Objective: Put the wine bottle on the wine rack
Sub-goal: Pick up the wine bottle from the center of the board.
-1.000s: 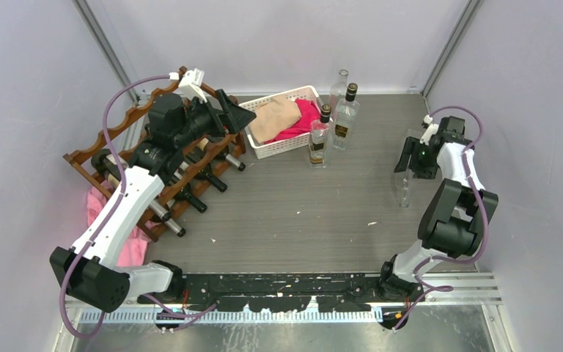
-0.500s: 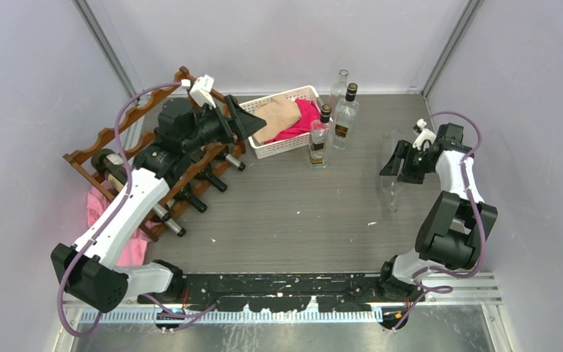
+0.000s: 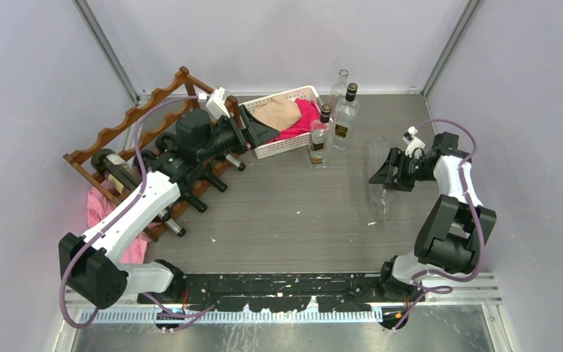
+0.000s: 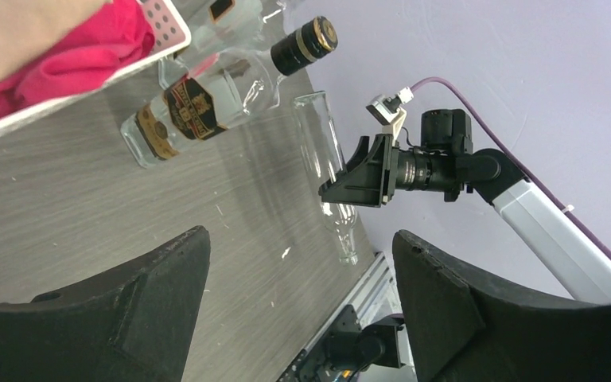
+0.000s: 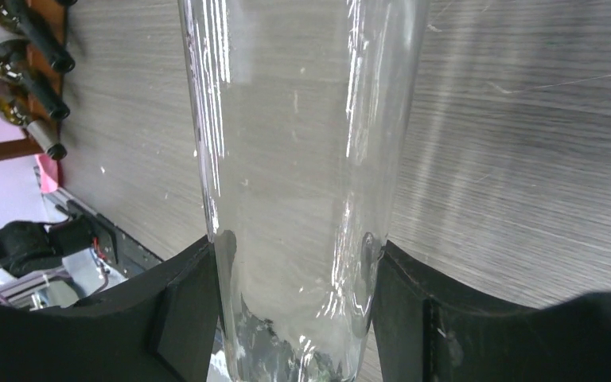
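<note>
- The wine rack [image 3: 117, 128] stands at the far left of the table [image 3: 293, 213], set at an angle. Dark bottles [image 3: 190, 192] lie in its lower tiers, necks pointing out over the table. Its upper cradles look free, as far as the overhead view tells.
- The left hand [image 4: 301, 239] hovers just right of the rack, beside the near-left corner of the white basket [image 3: 287, 149]. Its fingers are spread wide with nothing between them, and its camera looks across at the other arm.
- Three upright bottles [image 3: 321, 136] stand just right of the basket, well apart from both hands.
- The right hand [image 3: 383, 169], on the right side of the table, is clamped around the body of the wine bottle [image 5: 294, 119], a clear glass one. A finger presses on each side of it. The bottle is tipped over, base far and neck near, and seems to be off the table.
- The step in hand is probably carrying the bottle left toward the rack.
- The rack is well away from the right arm, so a handover to the waiting left hand looks likely.
- That calls for a steady grip on slick glass. The left hand would need to close on a bare stretch of the body, and the bottle would go into a cradle neck outward.
</note>
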`<state>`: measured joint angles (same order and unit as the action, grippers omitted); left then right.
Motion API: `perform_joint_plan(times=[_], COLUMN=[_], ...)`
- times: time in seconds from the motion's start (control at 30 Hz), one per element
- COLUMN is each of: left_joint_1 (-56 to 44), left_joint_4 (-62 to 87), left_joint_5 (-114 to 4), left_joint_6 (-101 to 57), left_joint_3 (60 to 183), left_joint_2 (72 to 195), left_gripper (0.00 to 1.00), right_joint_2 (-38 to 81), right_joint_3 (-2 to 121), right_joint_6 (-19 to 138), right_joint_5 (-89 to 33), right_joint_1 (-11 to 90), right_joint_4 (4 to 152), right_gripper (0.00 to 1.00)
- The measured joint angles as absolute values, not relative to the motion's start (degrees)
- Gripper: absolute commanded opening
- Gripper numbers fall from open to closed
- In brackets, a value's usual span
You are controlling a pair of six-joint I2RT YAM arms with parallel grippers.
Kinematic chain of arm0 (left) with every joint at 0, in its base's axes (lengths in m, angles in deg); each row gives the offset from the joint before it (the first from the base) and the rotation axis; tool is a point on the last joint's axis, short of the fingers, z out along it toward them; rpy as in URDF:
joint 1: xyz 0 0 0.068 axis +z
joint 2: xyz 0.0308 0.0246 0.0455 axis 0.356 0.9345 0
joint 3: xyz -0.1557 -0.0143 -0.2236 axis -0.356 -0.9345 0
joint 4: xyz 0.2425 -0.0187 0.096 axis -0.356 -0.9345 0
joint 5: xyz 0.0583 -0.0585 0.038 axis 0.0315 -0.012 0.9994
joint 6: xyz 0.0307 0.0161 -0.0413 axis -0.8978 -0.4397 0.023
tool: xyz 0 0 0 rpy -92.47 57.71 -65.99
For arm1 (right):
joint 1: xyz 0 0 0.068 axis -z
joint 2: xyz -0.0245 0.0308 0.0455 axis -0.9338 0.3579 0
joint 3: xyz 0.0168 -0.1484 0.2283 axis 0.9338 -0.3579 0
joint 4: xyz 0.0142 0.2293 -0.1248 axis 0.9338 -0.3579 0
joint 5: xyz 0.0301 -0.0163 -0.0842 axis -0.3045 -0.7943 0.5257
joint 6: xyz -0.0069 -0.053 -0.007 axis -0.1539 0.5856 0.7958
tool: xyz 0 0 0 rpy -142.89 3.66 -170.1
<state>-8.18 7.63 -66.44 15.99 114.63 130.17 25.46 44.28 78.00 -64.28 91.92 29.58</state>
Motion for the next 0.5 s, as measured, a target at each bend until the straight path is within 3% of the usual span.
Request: perform_joint_plan(times=[0.5], left_joint_1=[-17.27], left_joint_4=[9.05], left_joint_5=[-57.85], left_joint_6=[25.98], left_joint_3=[110.89], left_joint_2=[132.51], left_gripper=[0.83], right_joint_2=[20.15], right_joint_3=[40.71], right_joint_6=[86.94], right_joint_5=[-69.62], right_joint_1=[86.55], right_joint_4=[24.93], right_gripper=[0.01])
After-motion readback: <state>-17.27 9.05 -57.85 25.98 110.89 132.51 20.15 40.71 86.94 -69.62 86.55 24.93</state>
